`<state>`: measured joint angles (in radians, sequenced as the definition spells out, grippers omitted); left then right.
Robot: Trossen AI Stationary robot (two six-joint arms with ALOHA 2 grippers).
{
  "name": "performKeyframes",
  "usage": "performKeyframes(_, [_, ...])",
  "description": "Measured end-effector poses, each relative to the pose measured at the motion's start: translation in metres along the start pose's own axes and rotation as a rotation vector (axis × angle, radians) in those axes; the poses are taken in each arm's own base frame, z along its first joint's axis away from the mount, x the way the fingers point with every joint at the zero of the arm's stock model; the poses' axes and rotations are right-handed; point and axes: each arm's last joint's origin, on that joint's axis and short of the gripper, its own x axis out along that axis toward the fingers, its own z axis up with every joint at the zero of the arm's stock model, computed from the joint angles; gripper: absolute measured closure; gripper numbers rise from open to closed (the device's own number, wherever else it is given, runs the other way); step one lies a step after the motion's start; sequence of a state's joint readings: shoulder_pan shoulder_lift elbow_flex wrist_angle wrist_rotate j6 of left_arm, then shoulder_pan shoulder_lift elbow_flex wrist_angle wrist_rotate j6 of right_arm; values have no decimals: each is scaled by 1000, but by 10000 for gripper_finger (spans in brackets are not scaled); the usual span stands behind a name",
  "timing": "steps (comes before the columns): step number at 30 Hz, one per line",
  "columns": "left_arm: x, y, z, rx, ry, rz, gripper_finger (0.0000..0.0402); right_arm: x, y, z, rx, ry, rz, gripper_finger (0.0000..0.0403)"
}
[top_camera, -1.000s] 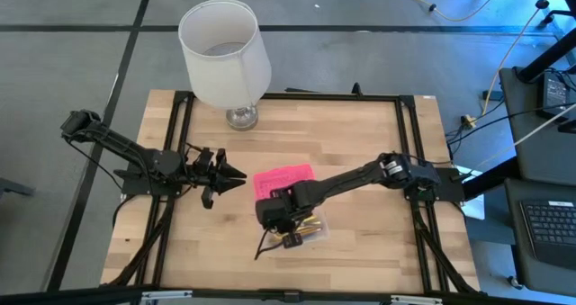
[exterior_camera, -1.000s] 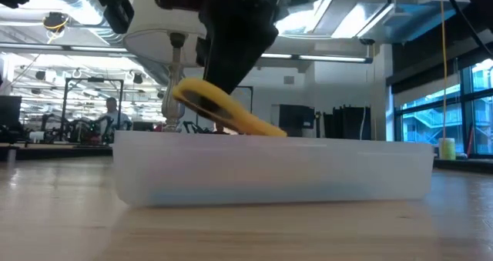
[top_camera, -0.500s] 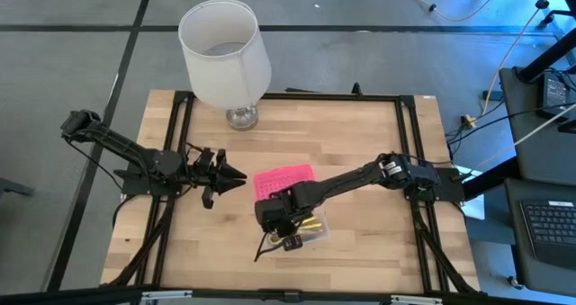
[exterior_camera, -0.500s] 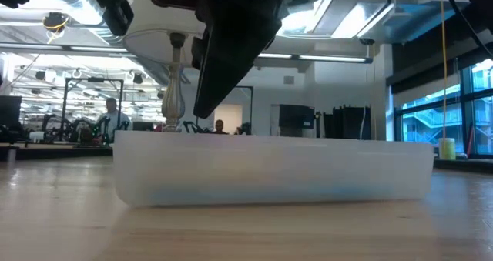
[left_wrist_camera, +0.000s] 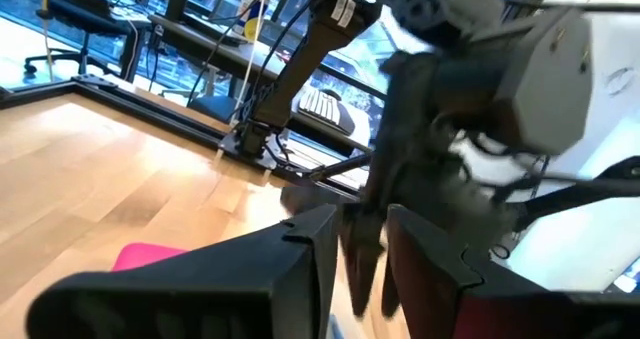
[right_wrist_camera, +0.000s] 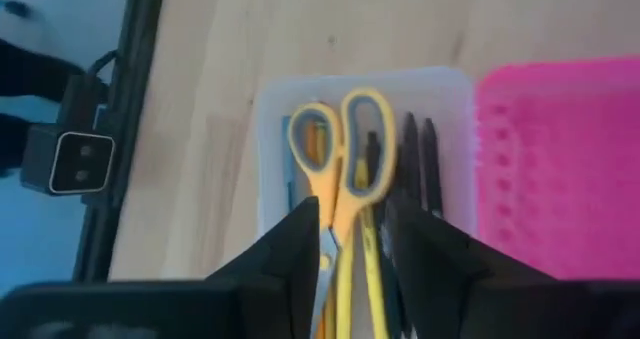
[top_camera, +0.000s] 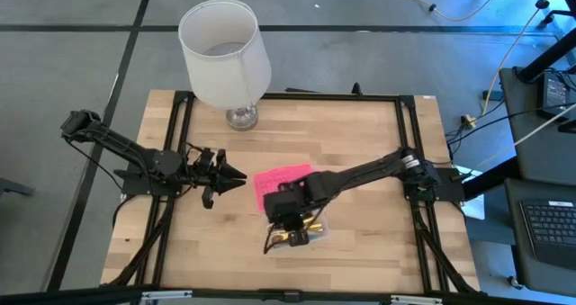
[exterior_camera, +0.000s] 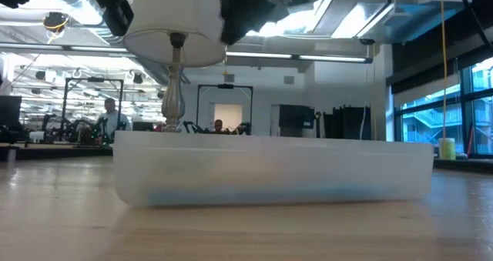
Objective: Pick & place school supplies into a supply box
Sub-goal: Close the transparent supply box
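Observation:
The supply box stands open near the table's middle. Its clear base (top_camera: 317, 228) (exterior_camera: 269, 168) is on the near side, and its pink lid (top_camera: 283, 177) (right_wrist_camera: 560, 169) lies flat behind it. In the base lie the yellow-handled scissors (right_wrist_camera: 340, 164) and beside them dark pens (right_wrist_camera: 420, 164). My right gripper (top_camera: 288, 235) (right_wrist_camera: 350, 224) hangs above the base, pointing steeply down, open, with nothing between its fingers. My left gripper (top_camera: 236, 174) (left_wrist_camera: 360, 234) waits level to the left of the lid, with a narrow gap between its fingers, holding nothing.
A white lamp (top_camera: 225, 51) stands on its glass foot (top_camera: 241, 117) at the table's far edge. In the low view it shows behind the box (exterior_camera: 174, 84). Black frame rails (top_camera: 409, 152) run along the table's sides. Bare wood lies on the table's left and far right.
My right gripper has let go of the yellow scissors, which it held tilted over the box's rim a second ago. They now lie in the clear base. The gripper has then gone up, clear of the box.

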<state>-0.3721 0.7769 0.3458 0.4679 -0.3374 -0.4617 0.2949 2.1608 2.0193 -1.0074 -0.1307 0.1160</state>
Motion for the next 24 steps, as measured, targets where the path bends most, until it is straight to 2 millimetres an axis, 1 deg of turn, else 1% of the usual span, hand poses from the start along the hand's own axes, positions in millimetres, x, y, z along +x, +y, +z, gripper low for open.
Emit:
performKeyframes(4, [0, 0, 0, -22, 0, 0, 319, -27, 19, -7, 23, -23, -144, 280])
performKeyframes(7, [0, 0, 0, -25, 0, 0, 321, -39, 33, -19, 52, 5, -258, 279])
performKeyframes(10, [0, 0, 0, -24, -1, 3, 322, -48, 43, -37, 98, 43, -229, 279])
performKeyframes(13, [0, 0, 0, -24, -3, 7, 320, -54, 54, -57, 164, 29, -196, 279])
performKeyframes(15, [0, 0, 0, -24, -4, 7, 320, -53, 60, -72, 217, -17, -202, 279])
performKeyframes(18, [0, 0, 0, -23, -3, 8, 321, -52, 71, -93, 233, -130, -237, 279])
performKeyframes(21, [0, 0, 0, -23, -4, 10, 323, -40, 78, -114, 243, -194, -269, 279])
performKeyframes(24, [0, 1, 0, -23, -14, 28, 321, -29, 81, -129, 313, -195, -256, 282])
